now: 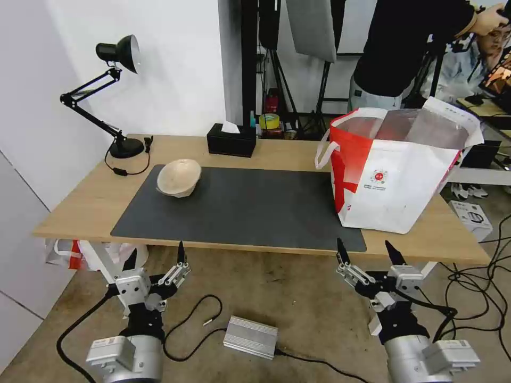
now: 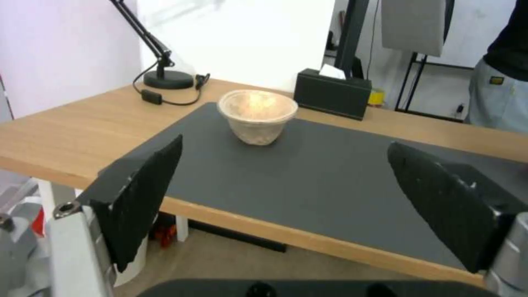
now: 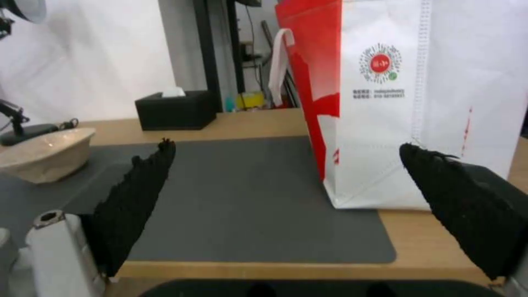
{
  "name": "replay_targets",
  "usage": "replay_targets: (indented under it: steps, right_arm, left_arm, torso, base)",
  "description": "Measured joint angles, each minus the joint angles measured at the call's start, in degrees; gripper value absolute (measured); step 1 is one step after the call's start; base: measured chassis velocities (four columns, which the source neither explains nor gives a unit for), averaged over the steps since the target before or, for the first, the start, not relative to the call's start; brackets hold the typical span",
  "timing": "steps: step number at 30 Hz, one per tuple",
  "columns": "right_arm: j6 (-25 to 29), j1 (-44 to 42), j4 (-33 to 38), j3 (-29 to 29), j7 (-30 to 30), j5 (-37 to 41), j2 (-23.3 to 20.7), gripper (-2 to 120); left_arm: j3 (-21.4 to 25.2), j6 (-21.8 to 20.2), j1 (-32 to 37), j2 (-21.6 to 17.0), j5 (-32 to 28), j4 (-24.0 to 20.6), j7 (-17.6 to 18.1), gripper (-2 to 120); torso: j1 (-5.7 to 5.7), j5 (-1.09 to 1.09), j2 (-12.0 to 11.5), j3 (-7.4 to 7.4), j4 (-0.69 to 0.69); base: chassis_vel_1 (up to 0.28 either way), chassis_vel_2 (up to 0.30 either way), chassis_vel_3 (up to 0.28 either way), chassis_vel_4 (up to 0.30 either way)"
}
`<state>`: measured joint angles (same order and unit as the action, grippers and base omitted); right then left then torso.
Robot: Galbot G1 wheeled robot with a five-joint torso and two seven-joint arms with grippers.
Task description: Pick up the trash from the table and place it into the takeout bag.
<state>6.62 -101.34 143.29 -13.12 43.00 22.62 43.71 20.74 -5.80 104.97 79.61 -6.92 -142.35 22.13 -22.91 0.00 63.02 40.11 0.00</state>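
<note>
By the near edge of the table (image 1: pixel 80 207), the left gripper (image 1: pixel 155 261) and right gripper (image 1: pixel 367 252) hang over the concrete floor, both spread wide and holding nothing. On the grey mat (image 1: pixel 250 207), the paper bowl (image 1: pixel 179 177) sits at the far left corner; the left wrist view shows it upright. The takeout bag (image 1: pixel 396 175) stands open at the right, foil lining showing, contents hidden. Behind sit a tissue box (image 1: pixel 231 140) and desk lamp (image 1: pixel 114 96).

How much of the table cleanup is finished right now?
On the grey mat, the beige paper bowl is the one piece of trash showing. Nothing is in hand: left end effector and right end effector are open, in front of and above the table edge. The bowl has yet to enter the red-and-white takeout bag.
</note>
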Motion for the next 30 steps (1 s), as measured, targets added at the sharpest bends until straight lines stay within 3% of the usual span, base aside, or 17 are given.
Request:
replay_targets:
  steps: [30]
  right_arm:
    - [-1.6,-3.3,-0.1,1.3,3.3,-2.8,2.7,100]
  left_arm:
    - [0.5,0.0,0.1,-0.6,-0.1,-0.3,0.0,100]
  torso:
    - [0.00,0.00,0.0,0.00,0.00]
  base:
    - [0.000,0.000,0.000,0.000]
